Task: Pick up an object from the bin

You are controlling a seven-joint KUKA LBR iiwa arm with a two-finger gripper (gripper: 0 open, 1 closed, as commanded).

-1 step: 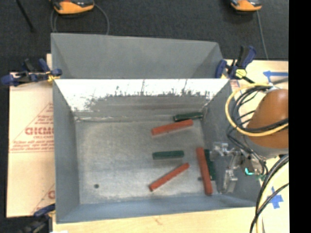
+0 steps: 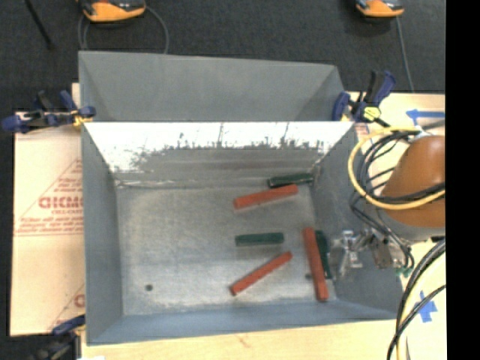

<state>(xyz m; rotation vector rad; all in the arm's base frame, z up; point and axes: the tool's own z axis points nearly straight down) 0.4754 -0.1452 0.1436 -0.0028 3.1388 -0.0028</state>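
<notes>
- A grey metal bin (image 2: 101, 238) stands on a pale board. Its bottom is bare except for six short sticks, three red and three dark green.
- The gripper (image 2: 346, 253) hangs at the bin's right wall, low on the slope. The pictures do not show whether it is released or clenched, and nothing can be seen in its grasp.
- Just beside the gripper, toward the view's left, a green stick (image 2: 322, 247) lies at the foot of that wall, with a red stick (image 2: 316, 265) touching or almost touching it on its far side. Their long axes run up and down the view, along the wall.
- This pair looks like the likely pick because it lies nearest. The move would be a short shift sideways off the wall, with the jaws set across that up-and-down axis. The wall close behind the pair leaves little room on that side.
- Farther left of the gripper, a low red stick (image 2: 260, 273) lies slantwise, well apart from the pair.
- Above it in the view, a mid green stick (image 2: 259, 239) lies level.
- Farthest from the gripper, toward the back wall, a far red stick (image 2: 265, 196) lies almost level, and a far green stick (image 2: 291, 179) lies just beyond its right end.
</notes>
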